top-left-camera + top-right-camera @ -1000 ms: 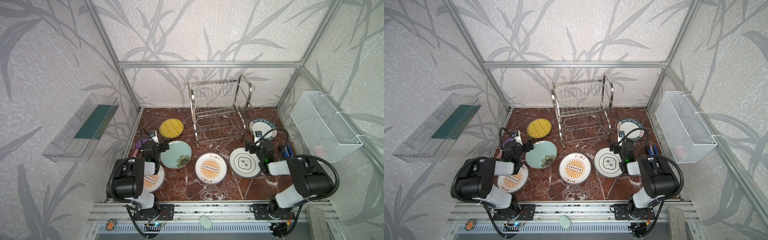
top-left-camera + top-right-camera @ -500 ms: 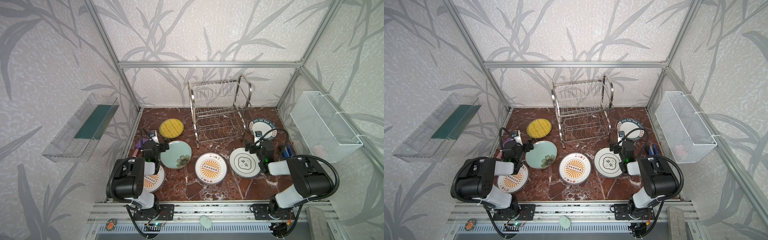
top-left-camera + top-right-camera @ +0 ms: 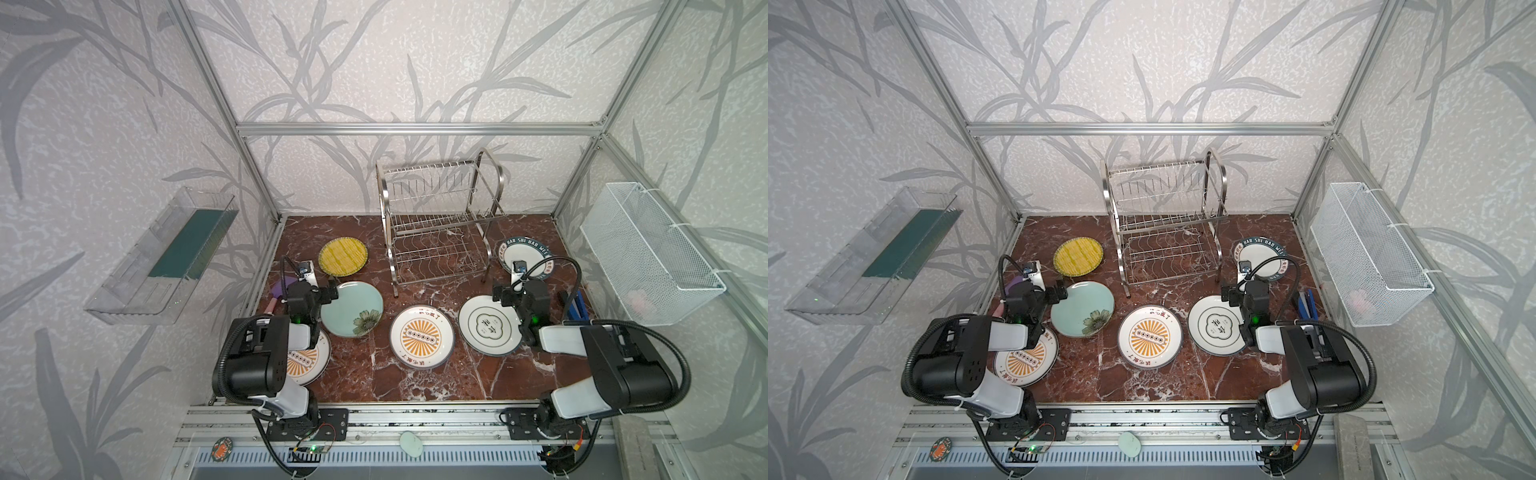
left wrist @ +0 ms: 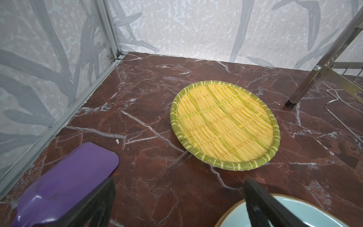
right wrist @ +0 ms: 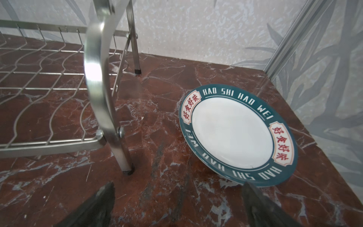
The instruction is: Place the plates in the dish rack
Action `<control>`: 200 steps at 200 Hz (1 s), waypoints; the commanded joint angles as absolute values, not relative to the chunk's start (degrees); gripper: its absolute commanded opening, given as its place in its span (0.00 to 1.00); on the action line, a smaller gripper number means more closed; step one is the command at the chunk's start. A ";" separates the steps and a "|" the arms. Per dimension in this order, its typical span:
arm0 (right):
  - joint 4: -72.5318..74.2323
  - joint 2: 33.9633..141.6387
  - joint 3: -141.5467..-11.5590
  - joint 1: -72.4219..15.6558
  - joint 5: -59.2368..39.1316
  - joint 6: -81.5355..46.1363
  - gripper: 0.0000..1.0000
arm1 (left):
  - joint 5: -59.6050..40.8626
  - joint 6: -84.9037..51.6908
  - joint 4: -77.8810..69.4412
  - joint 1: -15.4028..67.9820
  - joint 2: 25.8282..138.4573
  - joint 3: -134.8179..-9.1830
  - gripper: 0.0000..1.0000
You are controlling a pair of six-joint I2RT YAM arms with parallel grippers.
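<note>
Both jaws spread wide, holding nothing. Dish rack (image 3: 434,226) empty at back centre of desk (image 3: 374,374); six plates (image 3: 422,334) lie flat around it. Left wrist view shows purple spatula (image 4: 64,182) near yellow ribbed plate (image 4: 224,125); teal plate (image 4: 290,214) cut off there. Right wrist view makes the HAO SHI HAO WEI plate (image 5: 235,135) lettering clearest. In both top views left arm (image 3: 257,353) hides part of a sunburst plate (image 3: 309,361); blue object (image 3: 578,305) unclear

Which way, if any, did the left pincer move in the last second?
No. The left pincer still sits at the pale teal flowered round plate's left rim.
</note>
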State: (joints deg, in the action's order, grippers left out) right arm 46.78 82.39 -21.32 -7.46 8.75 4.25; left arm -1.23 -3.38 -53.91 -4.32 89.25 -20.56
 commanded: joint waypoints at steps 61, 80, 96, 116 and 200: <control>12.40 59.17 -31.91 -8.84 9.08 -4.26 1.00 | 13.01 -5.01 -30.48 -0.17 73.47 -29.24 0.99; 5.50 56.24 -34.23 -9.40 9.51 -8.55 0.99 | 12.93 -8.61 -21.77 0.92 68.52 -33.35 0.99; 1.16 53.79 -34.63 -9.48 9.41 -15.02 0.97 | 11.82 -10.64 -12.82 2.47 66.44 -38.08 0.99; -1.15 51.16 -33.73 -9.59 8.96 -26.12 0.93 | 8.58 -12.44 -8.40 4.79 66.18 -40.64 0.96; 1.48 53.37 -27.83 -20.22 29.05 -58.60 0.88 | 3.97 -19.87 0.93 13.98 63.07 -42.32 0.91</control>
